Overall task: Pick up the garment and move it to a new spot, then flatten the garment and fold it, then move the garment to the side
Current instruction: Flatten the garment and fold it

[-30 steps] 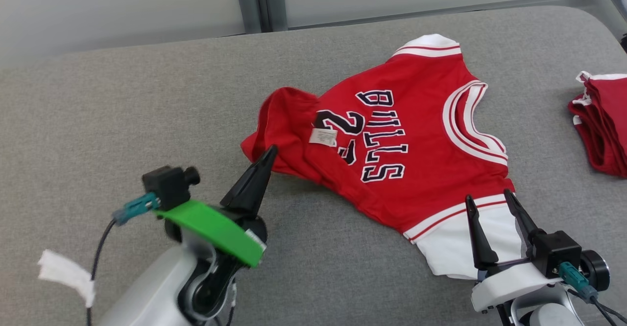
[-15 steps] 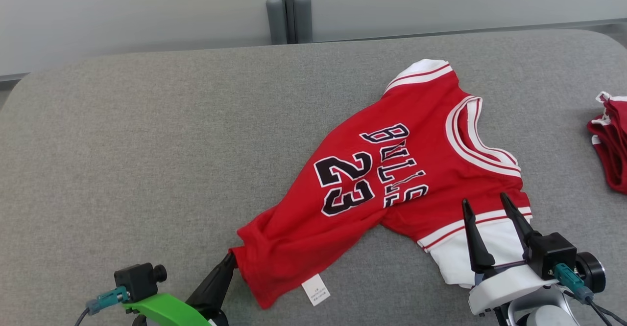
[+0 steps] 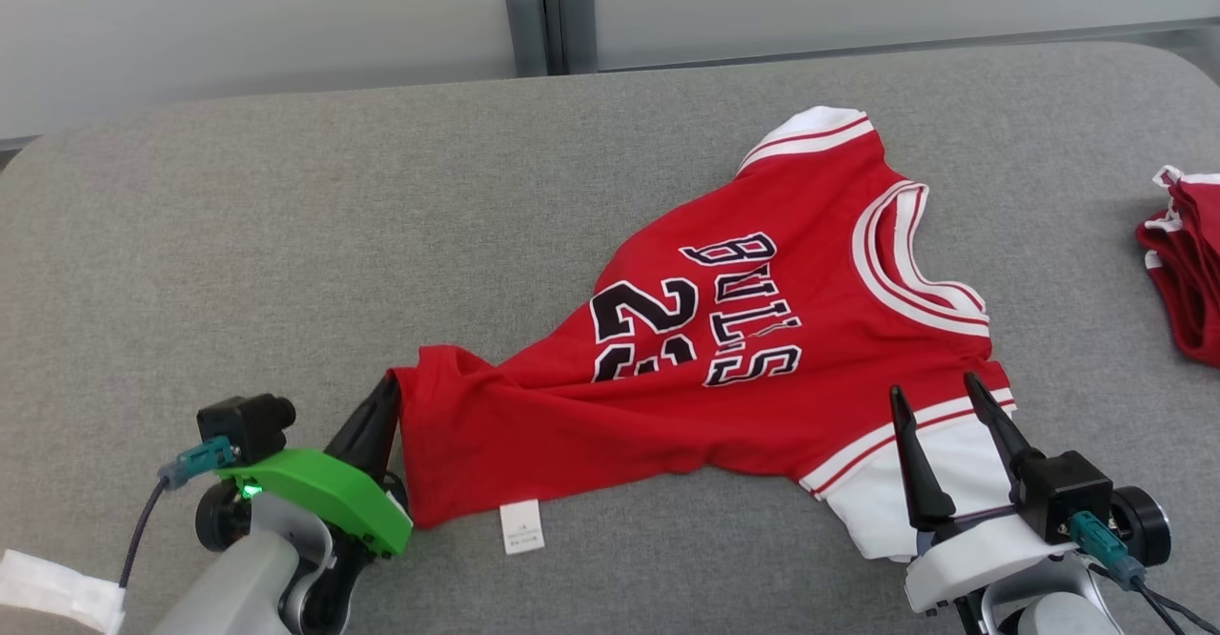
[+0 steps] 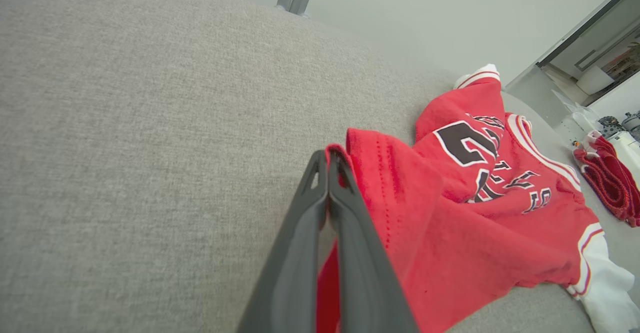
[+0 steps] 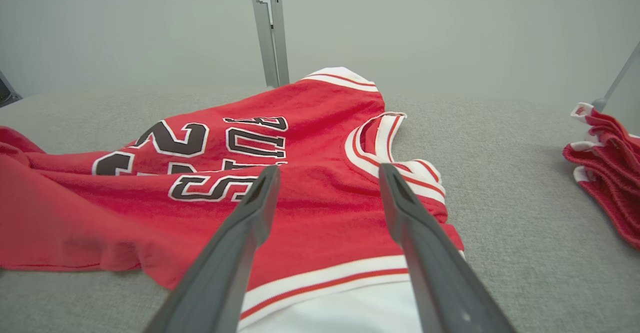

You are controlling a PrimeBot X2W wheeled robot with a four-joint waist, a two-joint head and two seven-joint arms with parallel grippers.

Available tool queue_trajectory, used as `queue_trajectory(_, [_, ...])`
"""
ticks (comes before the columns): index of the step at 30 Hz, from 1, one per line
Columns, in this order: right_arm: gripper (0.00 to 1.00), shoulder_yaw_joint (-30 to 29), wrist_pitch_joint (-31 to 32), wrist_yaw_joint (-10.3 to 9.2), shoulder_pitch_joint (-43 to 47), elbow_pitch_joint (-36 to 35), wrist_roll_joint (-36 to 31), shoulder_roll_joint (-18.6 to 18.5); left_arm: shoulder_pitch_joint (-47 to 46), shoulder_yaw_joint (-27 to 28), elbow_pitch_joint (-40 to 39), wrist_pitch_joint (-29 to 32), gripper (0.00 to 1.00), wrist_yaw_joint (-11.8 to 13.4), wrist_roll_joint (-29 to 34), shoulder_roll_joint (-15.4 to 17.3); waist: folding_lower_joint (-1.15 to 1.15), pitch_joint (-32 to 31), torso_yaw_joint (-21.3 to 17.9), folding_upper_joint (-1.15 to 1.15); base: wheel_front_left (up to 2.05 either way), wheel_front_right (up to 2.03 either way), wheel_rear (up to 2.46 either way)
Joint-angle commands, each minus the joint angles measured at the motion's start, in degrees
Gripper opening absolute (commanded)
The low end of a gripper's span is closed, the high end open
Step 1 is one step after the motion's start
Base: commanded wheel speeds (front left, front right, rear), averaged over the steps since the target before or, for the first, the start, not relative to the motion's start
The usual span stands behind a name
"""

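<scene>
Dragging leftward: the shirt's [image 3: 762,349] hem, bunched a second ago, now trails stretched out from the left pincer [image 3: 381,406], which is clamped together on its corner. Flattening looks underway, though a crease hides part of the number. The right pincer [image 3: 939,397] stands apart over the white sleeve. A pile of red clothes [image 3: 1182,273] lies well off to its right on the surface [image 3: 286,235].

Lower left of the head view: left gripper [image 3: 386,385] with long dark tapering fingers, bright green bracket [image 3: 319,492], black camera block [image 3: 243,418], teal connector [image 3: 195,459] on a dark cable [image 3: 139,530], pale grey forearm [image 3: 238,587]. Lower right: right gripper [image 3: 933,383], same dark fingers on a white mount [image 3: 982,559], second camera block [image 3: 1066,492], teal plug [image 3: 1096,532], black round knob [image 3: 1142,525].
</scene>
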Motion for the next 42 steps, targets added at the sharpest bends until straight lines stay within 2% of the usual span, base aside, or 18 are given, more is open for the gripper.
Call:
queue_trajectory(1, [1.00, 0.18, 0.11, -0.12, -0.76, -0.26, -0.43, -0.17, -2.13, 0.82, 1.26, -0.30, 0.00, -0.14, 1.09, -0.22, 0.00, 0.85, -0.90, 0.00, 0.00, 0.00, 0.00])
queue_trajectory(8, [1.00, 0.08, 0.27, -0.12, -1.15, -0.72, -0.93, -0.17, -7.13, 4.28, 5.61, -0.30, 0.00, -0.14, 6.29, -1.89, 0.00, 2.37, -2.43, 0.00, 0.00, 0.00, 0.00])
queue_trajectory(9, [1.00, 0.00, 0.27, -0.12, -1.09, -0.68, -0.93, -0.17, -7.59, 5.07, 5.71, -0.30, 0.26, -0.14, 7.20, -2.00, 0.00, 2.43, -2.51, 0.00, 0.00, 0.00, 0.00])
queue_trajectory(10, [1.00, -0.13, 0.27, -0.12, -1.07, -0.65, -0.89, -0.17, -7.71, 6.00, 5.84, -0.30, 1.00, -0.14, 8.05, -2.12, 0.00, 2.41, -2.52, 0.00, 0.00, 0.00, 0.00])
queue_trajectory(14, [1.00, -0.81, 0.23, -0.12, -0.64, -0.39, -0.63, -0.17, -5.03, 10.29, 5.22, -0.25, 1.00, -0.14, 12.63, -3.18, 0.00, 1.44, -2.06, 0.00, 0.00, 0.00, 0.00])
queue_trajectory(18, [1.00, -1.72, 0.13, -0.12, 0.25, -0.49, -0.37, -0.18, -0.47, 17.63, 0.75, -0.25, 1.00, -0.09, 18.50, -4.52, 0.00, -0.56, -0.98, 0.00, 0.00, 0.00, 0.00])
queue_trajectory(23, [1.00, -3.17, -0.03, -0.12, 1.66, -0.82, -0.72, -0.18, 8.59, 28.38, -9.22, -0.25, 1.00, 0.61, 27.97, -7.57, 0.00, -3.65, 0.25, 0.00, 0.00, 0.00, 0.00])
queue_trajectory(29, [1.00, -4.59, -0.14, -0.12, 3.40, -1.40, -0.45, -0.18, 19.32, 36.73, -22.72, -0.25, 1.00, 0.16, 38.63, -12.43, 0.00, -6.82, 0.74, 0.00, 0.00, 0.00, 0.00])
queue_trajectory(34, [1.00, -5.69, -0.15, -0.12, 4.93, -1.05, -0.23, -0.17, 25.65, 38.94, -29.15, -0.18, 1.00, -0.04, 44.63, -14.94, 0.00, -7.70, 0.68, 0.00, 0.00, 0.00, 0.00])
queue_trajectory(39, [1.00, -6.96, -0.15, -0.12, 6.34, 0.07, -0.59, -0.17, 28.74, 38.83, -29.11, -0.18, 1.00, -0.15, 46.60, -15.60, 0.00, -8.22, 0.51, 0.00, 0.00, 0.00, 0.00])
queue_trajectory(42, [1.00, -7.56, -0.15, -0.12, 7.10, 1.04, -0.92, -0.18, 29.45, 37.49, -28.11, -0.18, 1.00, -0.17, 47.01, -14.93, 0.00, -8.32, 0.26, 0.00, 0.00, 0.00, 0.00])
